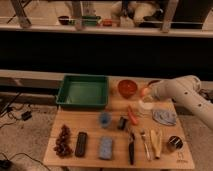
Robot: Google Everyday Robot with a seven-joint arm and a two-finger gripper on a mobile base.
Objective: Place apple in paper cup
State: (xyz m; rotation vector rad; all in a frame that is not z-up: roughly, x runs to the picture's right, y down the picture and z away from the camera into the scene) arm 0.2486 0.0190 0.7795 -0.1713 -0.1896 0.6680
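Note:
The apple, small, round and orange-yellow, sits at the tip of my gripper, which is shut on it. The white arm reaches in from the right. The apple hangs just above the paper cup, a short white cup standing on the wooden table right of centre. The gripper is to the right of the red-orange bowl.
A green tray stands at the back left. A blue cup, a carrot, a grey cloth, grapes, a blue sponge, a knife, a banana and a can lie across the table.

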